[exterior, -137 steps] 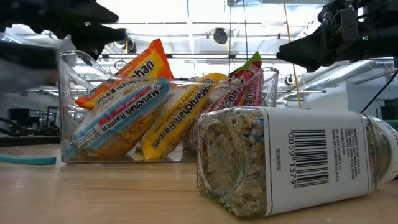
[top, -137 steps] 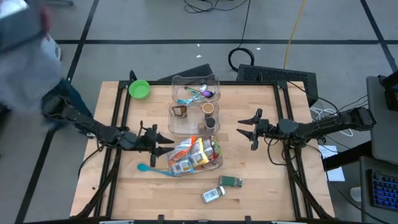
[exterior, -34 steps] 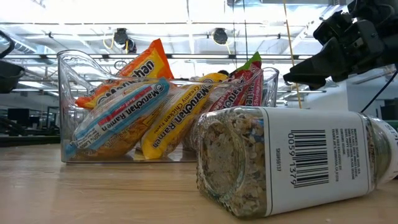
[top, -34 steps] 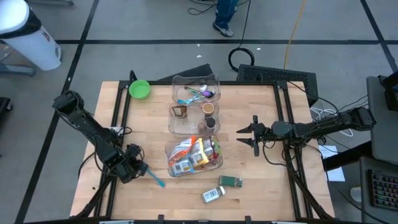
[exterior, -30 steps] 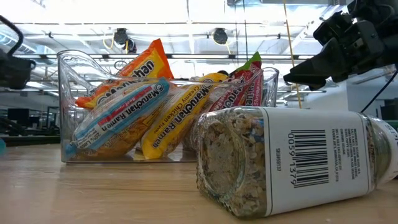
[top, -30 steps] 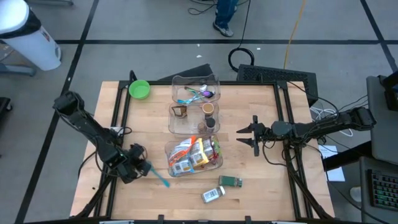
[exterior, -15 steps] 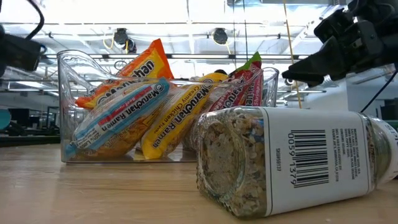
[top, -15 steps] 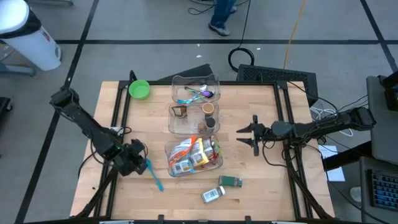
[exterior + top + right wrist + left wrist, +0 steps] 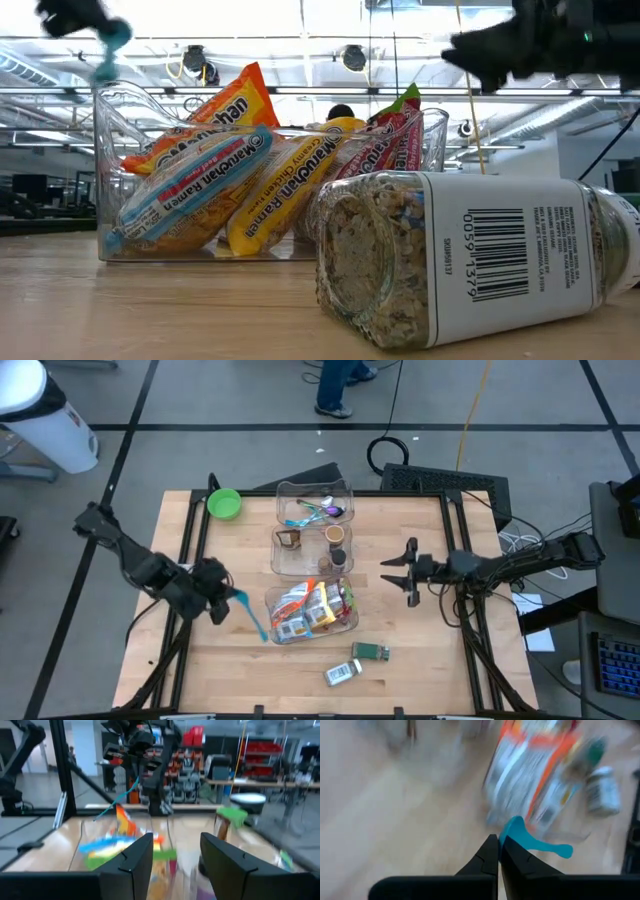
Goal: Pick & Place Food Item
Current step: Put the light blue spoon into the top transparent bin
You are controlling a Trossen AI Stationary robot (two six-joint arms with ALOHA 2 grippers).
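Robotics lab / workshop bay. Wooden table (image 9: pixel 420 650) sitting on grey concrete floor w/ black tape lines (image 9: pixel 130 426); cables (image 9: pixel 395 452) trailing across. Red storage bins (image 9: pixel 267 746) lining shelves behind; ceiling lights (image 9: pixel 350 55) and ducting showing overhead.

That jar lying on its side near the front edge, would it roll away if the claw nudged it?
The jar probably wouldn't roll far: its sides look flat in the low view. Nudged, it would likelier slide on the wooden table. Full of dry mix, it seems fairly heavy.
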